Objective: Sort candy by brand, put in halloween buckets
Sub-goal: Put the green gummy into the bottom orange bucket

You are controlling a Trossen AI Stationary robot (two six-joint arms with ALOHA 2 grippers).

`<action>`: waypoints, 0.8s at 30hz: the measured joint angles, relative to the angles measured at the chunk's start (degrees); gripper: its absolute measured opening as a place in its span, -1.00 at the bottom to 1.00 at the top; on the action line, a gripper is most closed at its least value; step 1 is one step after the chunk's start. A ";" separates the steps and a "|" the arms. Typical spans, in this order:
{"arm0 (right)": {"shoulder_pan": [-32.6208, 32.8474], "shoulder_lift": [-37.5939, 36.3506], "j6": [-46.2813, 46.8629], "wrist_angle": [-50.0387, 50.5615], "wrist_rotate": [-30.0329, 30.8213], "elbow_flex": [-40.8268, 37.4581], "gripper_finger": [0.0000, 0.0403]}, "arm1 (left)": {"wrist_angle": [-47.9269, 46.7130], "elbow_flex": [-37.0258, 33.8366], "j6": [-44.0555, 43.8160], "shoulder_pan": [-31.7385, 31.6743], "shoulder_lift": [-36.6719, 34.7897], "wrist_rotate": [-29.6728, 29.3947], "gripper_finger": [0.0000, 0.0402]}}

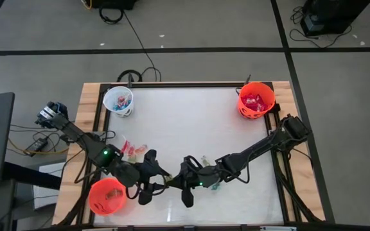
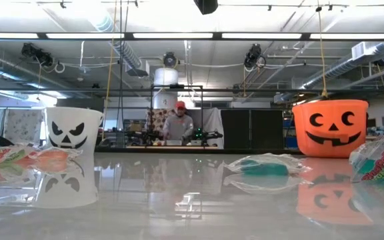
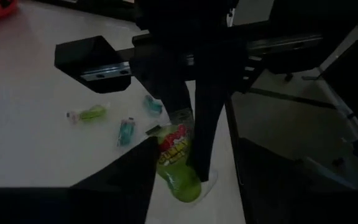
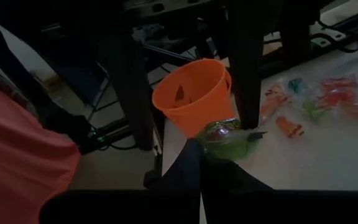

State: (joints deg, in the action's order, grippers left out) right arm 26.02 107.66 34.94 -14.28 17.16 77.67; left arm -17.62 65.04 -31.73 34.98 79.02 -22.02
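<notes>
The white bench point(image 1: 191, 122) fills the frame's middle. An orange bucket point(image 1: 256, 100) stands upper right, a white bucket point(image 1: 118, 101) upper left, another orange bucket point(image 1: 106, 196) lower left. At lower centre the right gripper point(image 1: 172, 183) is closed on a green candy point(image 4: 224, 138), and the left gripper point(image 1: 161, 174) stands wide around it. Loose candy point(image 1: 133, 151) lies left of centre.

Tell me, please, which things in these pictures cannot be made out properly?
- Contents of the orange plastic bucket near the left arm: high view, too small and blurred.
- Brand lettering on the green wrapped candy: left wrist view, dark, partly behind the other arm's fingers.
- Both hands: low view, out of frame.
- White plastic bucket's contents: high view, too small to identify.
</notes>
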 joint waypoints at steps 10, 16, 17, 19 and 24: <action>0.11 0.00 -0.20 -0.68 0.60 0.00 -0.98 | -0.84 0.00 1.58 -0.09 0.00 0.89 -0.76; 0.07 0.00 -0.18 -0.62 0.60 0.00 -0.98 | -0.43 0.00 1.66 -0.09 -0.02 1.97 -0.95; 0.07 0.00 -0.04 -0.58 0.59 0.00 -0.98 | -0.31 0.00 1.68 -0.09 -0.04 2.00 -0.96; 0.04 0.00 0.98 -0.42 0.19 0.02 -0.96 | -0.79 0.00 1.67 -0.09 -0.85 2.05 -0.98; -0.01 -0.59 5.52 9.38 -0.55 0.35 -0.73 | -8.00 -0.17 -0.32 -0.06 -4.93 0.98 -0.99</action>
State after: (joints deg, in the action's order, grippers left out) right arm 26.01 107.07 40.46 -4.90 16.61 78.02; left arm -25.62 64.86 -32.04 34.92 74.10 -21.04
